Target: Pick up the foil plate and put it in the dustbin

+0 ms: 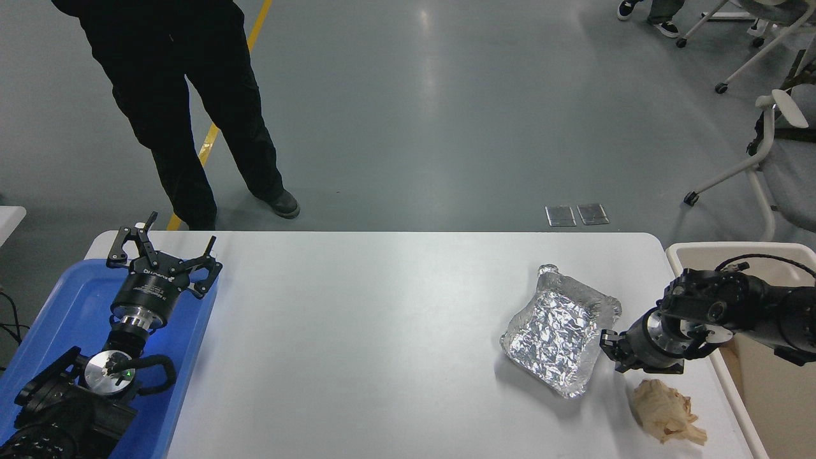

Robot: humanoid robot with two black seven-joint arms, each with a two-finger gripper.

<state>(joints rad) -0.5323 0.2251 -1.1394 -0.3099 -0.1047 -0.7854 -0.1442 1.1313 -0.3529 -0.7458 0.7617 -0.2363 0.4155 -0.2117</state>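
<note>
The foil plate (pixel 558 331) is a crinkled silver tray at the right of the white table (pixel 382 331). It casts a shadow along its near left side. My right gripper (pixel 607 347) comes in from the right edge and its fingers close on the plate's right rim. The cream dustbin (pixel 707 250) stands just off the table's right end, behind and under my right arm. My left gripper (pixel 164 255) is parked open and empty over the blue tray (pixel 57 306) at the lower left.
A tan paper wad (pixel 666 411) lies on the table just in front of my right gripper. A person in black (pixel 185 108) stands at the table's far left side. Office chairs (pixel 765 146) stand at the far right.
</note>
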